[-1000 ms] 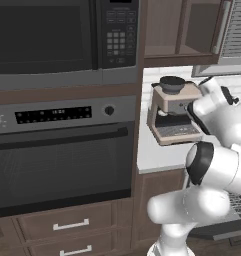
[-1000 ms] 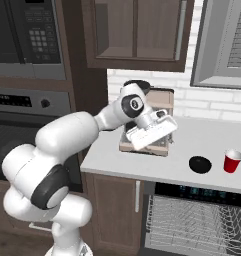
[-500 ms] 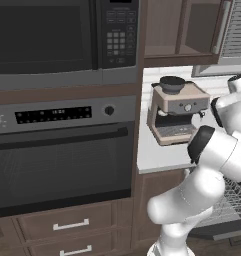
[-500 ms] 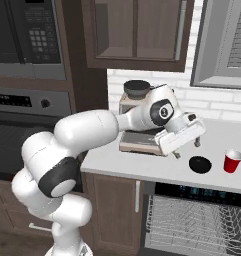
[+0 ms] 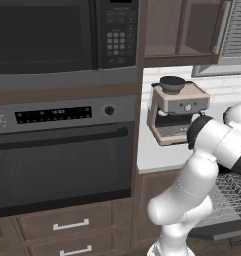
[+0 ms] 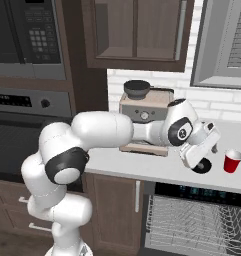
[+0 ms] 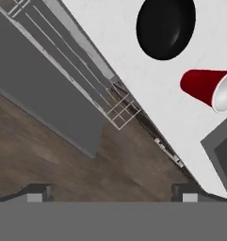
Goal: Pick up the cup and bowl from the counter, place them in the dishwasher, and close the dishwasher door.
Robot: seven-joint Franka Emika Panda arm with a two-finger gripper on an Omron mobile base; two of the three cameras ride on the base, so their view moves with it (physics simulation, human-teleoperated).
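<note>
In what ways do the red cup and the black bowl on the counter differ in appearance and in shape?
The cup is bright red outside with a white inside, while the bowl is black all over. The cup is taller and narrow, tapering toward its base; the bowl is low, wide and rounded. In the right base view the gripper hangs closer to the bowl than to the cup. Both stand apart on the pale counter, above the open dishwasher.

Base pair flanking; hand downward
</note>
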